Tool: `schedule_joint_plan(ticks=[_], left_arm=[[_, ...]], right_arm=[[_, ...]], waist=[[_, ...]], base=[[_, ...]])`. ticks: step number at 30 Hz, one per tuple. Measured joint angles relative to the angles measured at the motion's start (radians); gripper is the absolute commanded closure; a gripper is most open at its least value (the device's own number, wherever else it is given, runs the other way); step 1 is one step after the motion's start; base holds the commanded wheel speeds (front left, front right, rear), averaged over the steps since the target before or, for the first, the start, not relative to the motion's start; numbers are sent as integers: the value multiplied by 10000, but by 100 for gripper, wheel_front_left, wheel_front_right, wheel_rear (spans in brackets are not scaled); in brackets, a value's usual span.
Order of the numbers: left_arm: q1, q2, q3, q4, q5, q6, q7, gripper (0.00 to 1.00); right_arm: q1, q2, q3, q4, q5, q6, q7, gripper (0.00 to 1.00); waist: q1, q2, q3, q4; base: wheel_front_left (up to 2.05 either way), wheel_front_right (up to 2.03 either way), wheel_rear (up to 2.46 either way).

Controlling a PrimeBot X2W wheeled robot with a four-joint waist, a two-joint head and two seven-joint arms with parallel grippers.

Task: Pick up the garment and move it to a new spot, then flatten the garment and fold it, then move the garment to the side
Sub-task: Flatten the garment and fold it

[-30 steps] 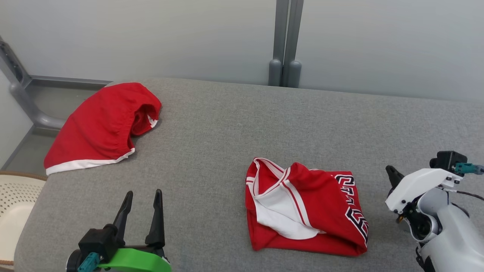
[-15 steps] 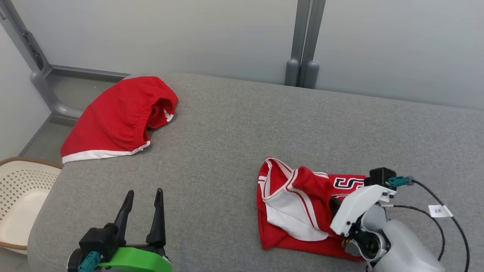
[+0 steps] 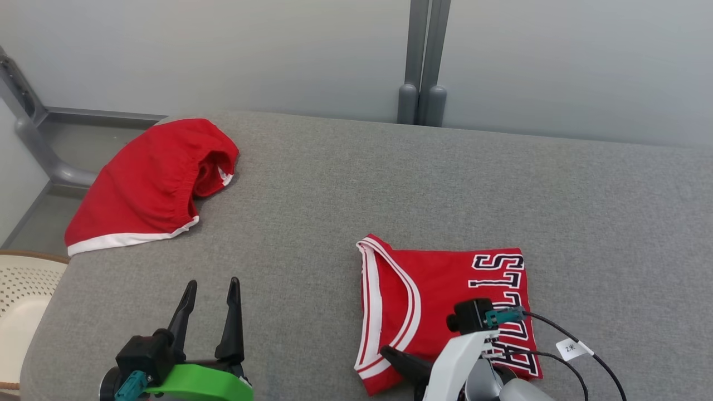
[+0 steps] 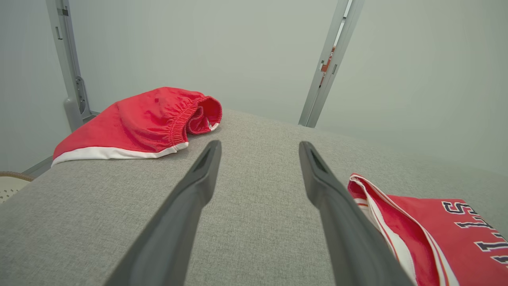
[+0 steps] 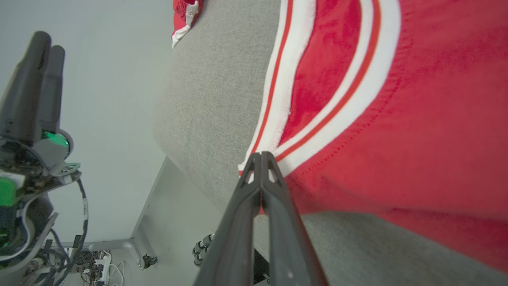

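1. Two red garments lie on the grey tabletop (image 3: 334, 184), well apart: one jersey (image 3: 445, 289) at the near right and one pair of shorts (image 3: 147, 186) at the far left.
2. The jersey is a flat folded rectangle, lettering up, with striped trim along its left edge. By that shape, flattening and folding look done, and the move to the side is what remains.
3. The right claw (image 5: 261, 155) is pressed together, its tips at the jersey's near-left corner on the white trim. It has probably just drawn the neck edge straight and is about to open. Whether cloth is caught between the fingers cannot be told.
4. The left claw (image 3: 211, 282) hovers spread over bare tabletop at the near left and touches nothing. It is likely kept clear so the fold is not disturbed.
5. The shorts lie loose by the far-left corner, waistband gaping rightward, apparently set aside.
6. One pale perforated basket (image 3: 22, 289) sits past the tabletop's left edge. Count: two claws, two garments, one basket.
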Motion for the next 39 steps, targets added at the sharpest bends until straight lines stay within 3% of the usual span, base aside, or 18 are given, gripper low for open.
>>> schedule_joint_plan(ticks=[10,11,12,13,14,15,24,30,39], left_arm=[[0,0,180,-142,4,17,0,0],[3,0,203,-151,4,19,0,0],[3,0,238,-163,6,19,0,0],[4,0,288,-186,6,21,0,0],[6,0,328,-203,10,23,0,0],[8,0,378,-228,31,31,2,0],[99,-2,876,-545,165,81,0,0],[151,0,1058,-746,253,94,0,0],[470,-6,1034,-849,92,228,0,0]], right_arm=[[-546,-1379,485,-1699,345,0,-2199,100],[-608,-1490,422,-1791,320,0,-2416,94],[-681,-1636,320,-1912,234,0,-2690,65],[-738,-1766,188,-2019,163,0,-2932,47],[-779,-1879,102,-2107,96,0,-3097,15],[-832,-2011,-31,-2220,-36,0,-3315,0],[-712,-2704,-2184,-2964,-1513,0,-4805,0],[201,-2372,-3680,-3239,-3083,0,-4984,0],[1254,-1461,-4880,-2673,-4638,0,-5012,0]], waist=[[0,0,-10,-528],[0,0,-13,-572],[0,0,-19,-628],[0,0,-24,-682],[0,0,-28,-726],[0,1,-33,-783],[0,0,-72,-1274],[0,0,-138,-1572],[0,1,-164,-1946]], base=[[0,0,0],[0,0,0],[0,0,0],[0,0,0],[0,0,0],[0,0,0],[0,0,0],[0,0,0],[0,0,0]])
